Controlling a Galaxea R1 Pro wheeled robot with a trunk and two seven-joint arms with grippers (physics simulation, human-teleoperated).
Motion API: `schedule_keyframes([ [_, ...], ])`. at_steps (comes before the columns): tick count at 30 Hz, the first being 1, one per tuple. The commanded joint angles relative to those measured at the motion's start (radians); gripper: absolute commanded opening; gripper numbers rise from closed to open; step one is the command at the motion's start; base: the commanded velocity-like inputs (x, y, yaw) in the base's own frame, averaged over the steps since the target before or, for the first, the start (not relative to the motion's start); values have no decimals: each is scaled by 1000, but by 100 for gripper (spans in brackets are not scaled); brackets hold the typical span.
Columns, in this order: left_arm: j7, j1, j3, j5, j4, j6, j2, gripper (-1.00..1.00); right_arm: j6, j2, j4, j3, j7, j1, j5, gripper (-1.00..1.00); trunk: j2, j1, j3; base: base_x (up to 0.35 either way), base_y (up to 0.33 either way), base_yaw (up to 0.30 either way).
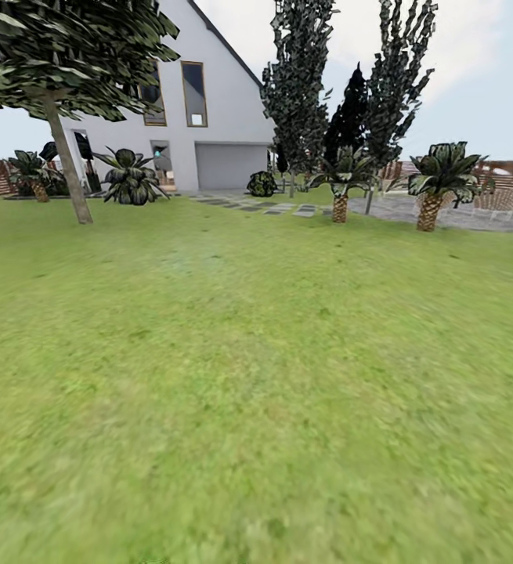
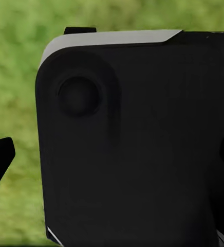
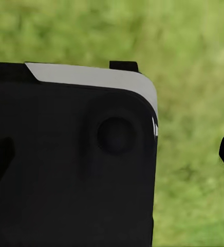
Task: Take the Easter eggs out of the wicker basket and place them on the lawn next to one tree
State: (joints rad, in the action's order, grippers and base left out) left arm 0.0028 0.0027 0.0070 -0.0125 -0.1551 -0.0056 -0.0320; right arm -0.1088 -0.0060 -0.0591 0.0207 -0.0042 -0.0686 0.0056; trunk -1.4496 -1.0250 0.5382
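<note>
Lawn [image 1: 256, 376] takes up most of the head view, mottled green grass, flat, blurred close in. Tree [image 1: 66, 160] with slim leaning grey-beige trunk and dark jagged canopy stands far left on the grass. Behind it white house [image 1: 209, 117] with tall windows and a grey garage door [image 1: 231, 166]. Stepping stones [image 1: 260, 206] run across the grass toward grey paving [image 1: 444, 211] at right. Two scaly-trunked palms [image 1: 430, 192] near the paving, tall dark trees [image 1: 303, 86] behind, low bushes [image 1: 131, 178] by the house. Brown fence [image 1: 511, 192] at far right.

Left wrist view: black housing [image 2: 132, 139] of the robot's base over blurred grass; gripper fingers apart. Right wrist view: black housing [image 3: 71, 159] of the robot's base, over grass too; gripper fingers apart.
</note>
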Motion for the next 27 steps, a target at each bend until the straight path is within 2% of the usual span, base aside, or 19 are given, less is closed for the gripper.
schedule_keyframes([
  [1,0,0,1,-1,-1,-1,0,100,-3,0,1,2,0,0,1,100,0,0,1,0,0,290],
  [27,0,0,1,-2,-1,-1,0,100,-3,0,1,2,0,0,1,100,0,0,16,0,0,288],
])
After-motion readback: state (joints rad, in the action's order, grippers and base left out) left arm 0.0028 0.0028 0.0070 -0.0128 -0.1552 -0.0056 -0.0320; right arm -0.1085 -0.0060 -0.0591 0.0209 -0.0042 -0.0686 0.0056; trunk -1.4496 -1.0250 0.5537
